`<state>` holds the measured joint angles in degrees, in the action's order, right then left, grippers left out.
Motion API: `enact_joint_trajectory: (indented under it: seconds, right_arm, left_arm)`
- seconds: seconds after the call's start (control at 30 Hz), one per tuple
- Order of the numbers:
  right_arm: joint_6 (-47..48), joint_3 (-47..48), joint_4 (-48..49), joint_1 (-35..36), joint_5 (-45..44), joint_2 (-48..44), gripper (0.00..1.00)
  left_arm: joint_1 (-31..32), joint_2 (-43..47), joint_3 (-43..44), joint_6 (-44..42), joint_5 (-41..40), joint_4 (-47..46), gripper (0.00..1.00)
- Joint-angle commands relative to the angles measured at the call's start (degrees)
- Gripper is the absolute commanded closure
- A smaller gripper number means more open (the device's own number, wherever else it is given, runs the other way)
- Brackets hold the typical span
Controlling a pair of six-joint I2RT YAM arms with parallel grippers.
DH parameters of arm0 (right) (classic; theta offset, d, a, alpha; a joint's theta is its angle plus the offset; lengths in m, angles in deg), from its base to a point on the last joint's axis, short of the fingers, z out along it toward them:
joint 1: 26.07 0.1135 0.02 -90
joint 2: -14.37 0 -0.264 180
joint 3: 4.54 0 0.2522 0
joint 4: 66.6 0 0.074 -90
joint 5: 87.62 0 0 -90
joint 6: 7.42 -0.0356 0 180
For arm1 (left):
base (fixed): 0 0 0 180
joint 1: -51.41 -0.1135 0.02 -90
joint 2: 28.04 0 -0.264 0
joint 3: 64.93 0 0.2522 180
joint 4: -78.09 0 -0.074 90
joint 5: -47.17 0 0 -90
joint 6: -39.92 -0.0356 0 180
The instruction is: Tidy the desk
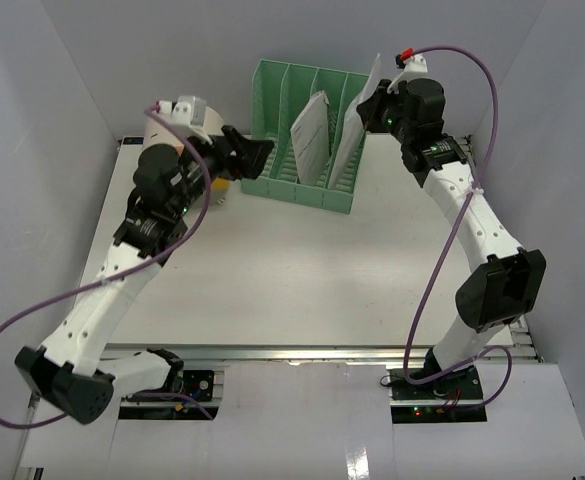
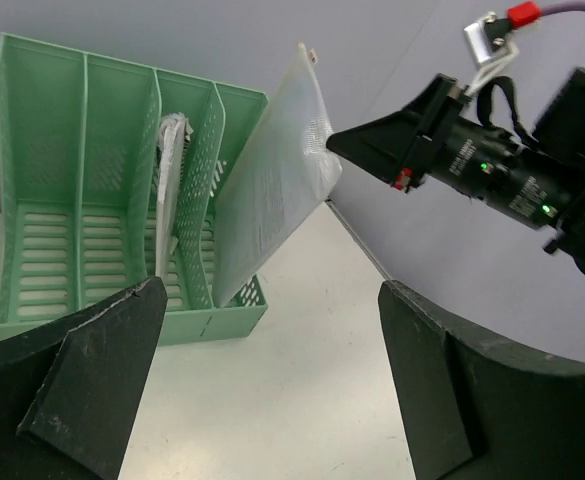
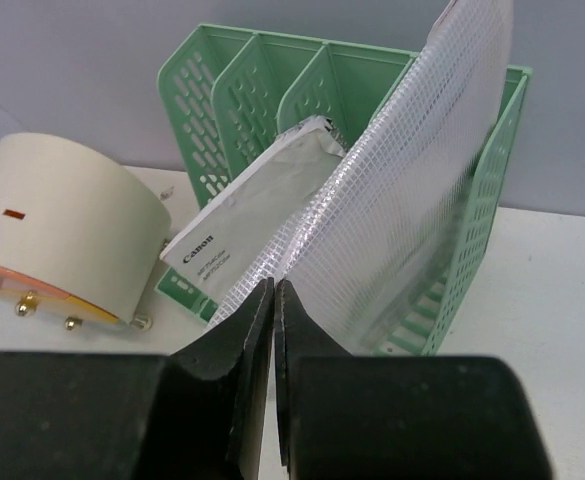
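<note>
Two items at green file rack (image 1: 272, 100): Canon booklet (image 3: 262, 215) filed, mesh pouch (image 3: 392, 200) tilted in right slot, not yet released by pinched-closed right claw (image 3: 274, 300); left claw (image 2: 272, 290) spread wide, empty.

A green file rack (image 1: 290, 190) is standing upright, a Canon-marked booklet (image 3: 257, 215) leaning in a middle slot. A mesh pouch (image 2: 272, 180) is tilting in the rightmost slot (top sticking out), and a cream-and-orange box (image 3: 62, 225) is sitting beside the rack.

One each: desk (image 1: 302, 270), rack (image 1: 272, 130), mesh pouch (image 2: 272, 180), booklet (image 3: 262, 215), drawer box (image 3: 62, 220).
</note>
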<state>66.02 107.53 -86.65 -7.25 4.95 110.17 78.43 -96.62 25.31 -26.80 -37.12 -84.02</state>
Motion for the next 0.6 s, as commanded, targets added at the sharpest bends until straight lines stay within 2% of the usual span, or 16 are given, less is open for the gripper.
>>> enact_joint_trajectory:
  seconds: [0.0, 0.07, 0.17, 0.23, 0.3, 0.47, 0.57]
  right_arm:
    - [-0.15, 4.43, 3.30, -1.13, 0.59, 3.45, 0.83]
    - [0.45, 4.87, 3.47, -2.07, 2.07, 4.45, 0.58]
    - [3.24, 4.71, 4.43, -2.55, 4.24, 4.92, 0.13]
    - [5.60, 4.71, 4.53, -2.71, 4.50, 4.29, 0.03]
    - [9.07, 4.30, 4.21, -2.98, 4.96, 3.08, 0.09]
    - [16.09, -2.33, 3.09, -4.43, 8.57, -2.84, 0.10]
    - [22.01, -8.69, -2.40, -4.86, 9.45, -9.50, 0.10]
  left_arm:
    - [0.04, 9.61, -12.83, -1.65, -3.06, 0.21, 0.02]
    - [0.04, 12.70, -15.97, -1.79, -3.62, 1.80, 0.02]
    - [0.04, 16.73, -19.53, -2.18, -3.77, 3.85, 0.02]
    - [0.04, 19.00, -21.95, -2.22, -2.75, 4.77, 0.02]
    - [0.04, 20.08, -23.53, -2.35, -1.66, 5.97, 0.02]
    - [0.04, 22.71, -26.44, -4.85, 1.03, 8.56, 0.02]
    - [0.04, 23.50, -26.89, -6.63, 3.09, 11.34, 0.02]
